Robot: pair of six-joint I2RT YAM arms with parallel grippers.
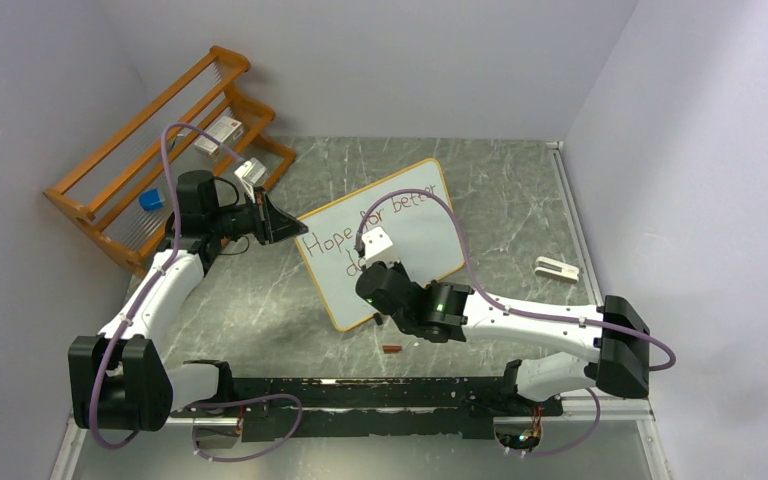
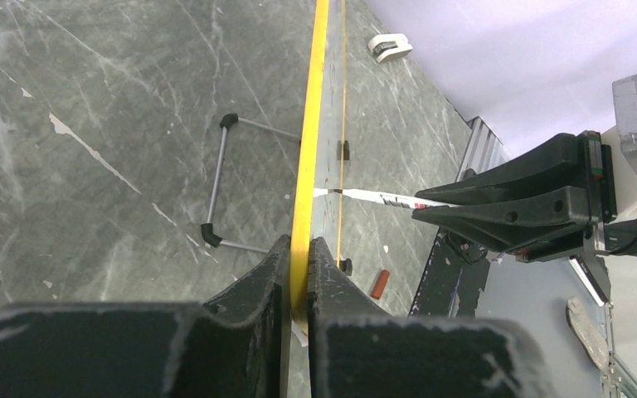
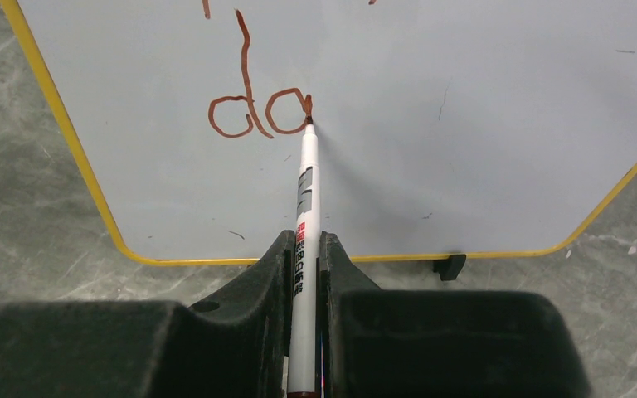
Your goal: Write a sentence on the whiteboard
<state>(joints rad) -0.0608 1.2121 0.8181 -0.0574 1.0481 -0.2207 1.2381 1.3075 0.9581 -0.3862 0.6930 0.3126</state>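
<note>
At table centre, the whiteboard (image 1: 430, 250) stands propped on a wire stand (image 2: 216, 191), with its face toward the right arm. The left gripper (image 2: 299, 249) is closed on the board's yellow rim at its left edge. The right gripper (image 3: 303, 245) is closed on a marker (image 3: 306, 182). The marker tip touches the board at the end of "da", in the second row of the sentence (image 3: 253, 116). The top row reads "Hope for better" in the overhead view.

Likely faults:
- Too much tip pressure may push the board back on its stand or twist it in the left clamp, distorting the letters.
- Too little pressure may break the line.
- The marker is held only near its rear, so side load may swing it between the fingers.

Clearances:
- Bare board lies to the right of "da" as far as the right rim, which looks like enough room for the remaining letters.
- The lower rim and a foot (image 3: 449, 265) lie well below the row, so descenders have room.
- A cap (image 1: 391, 348) lies near the right wrist, and sweeps should avoid it.
</note>
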